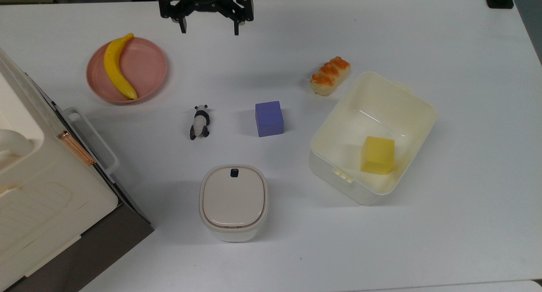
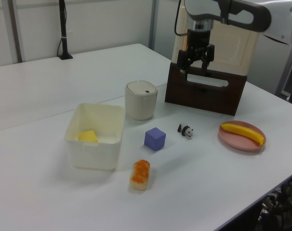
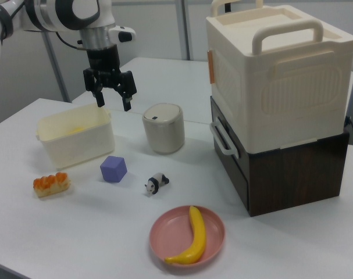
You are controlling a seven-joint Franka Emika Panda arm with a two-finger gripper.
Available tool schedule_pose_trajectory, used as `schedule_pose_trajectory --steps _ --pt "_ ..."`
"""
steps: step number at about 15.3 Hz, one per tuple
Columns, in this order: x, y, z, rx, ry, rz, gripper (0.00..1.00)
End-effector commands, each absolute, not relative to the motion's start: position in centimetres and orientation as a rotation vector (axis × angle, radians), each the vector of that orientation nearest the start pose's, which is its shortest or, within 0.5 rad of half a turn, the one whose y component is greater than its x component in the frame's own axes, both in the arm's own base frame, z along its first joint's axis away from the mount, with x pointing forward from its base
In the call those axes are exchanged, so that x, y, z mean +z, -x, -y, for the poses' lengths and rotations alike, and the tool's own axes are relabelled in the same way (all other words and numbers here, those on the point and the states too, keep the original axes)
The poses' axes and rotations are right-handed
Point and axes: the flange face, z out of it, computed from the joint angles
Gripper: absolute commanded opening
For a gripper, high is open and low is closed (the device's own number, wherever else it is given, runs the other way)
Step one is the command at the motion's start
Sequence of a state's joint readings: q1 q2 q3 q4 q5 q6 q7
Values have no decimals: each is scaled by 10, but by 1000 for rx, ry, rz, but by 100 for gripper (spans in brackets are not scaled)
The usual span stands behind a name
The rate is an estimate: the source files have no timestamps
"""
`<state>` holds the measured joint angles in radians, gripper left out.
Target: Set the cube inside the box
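The purple-blue cube rests on the white table, alone, near its middle. To the top view's right of it stands the lidless cream-white box, which holds a yellow block. My gripper hangs open and empty high above the table, at the top edge of the top view, well away from the cube.
A pink plate carries a banana. A panda figure, a bread toy, a lidded rounded container and a big cream case on a dark base also stand on the table.
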<state>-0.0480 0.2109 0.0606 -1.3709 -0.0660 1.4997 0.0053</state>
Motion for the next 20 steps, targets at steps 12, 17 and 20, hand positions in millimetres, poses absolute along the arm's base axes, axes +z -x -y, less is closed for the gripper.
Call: schedule_pose_trajectory --steps 12,17,20 --pt "583 -606 -6 133 3173 35 100" --pt "583 -605 -5 135 3172 52 100" --pt "582 -605 -6 140 3172 52 98"
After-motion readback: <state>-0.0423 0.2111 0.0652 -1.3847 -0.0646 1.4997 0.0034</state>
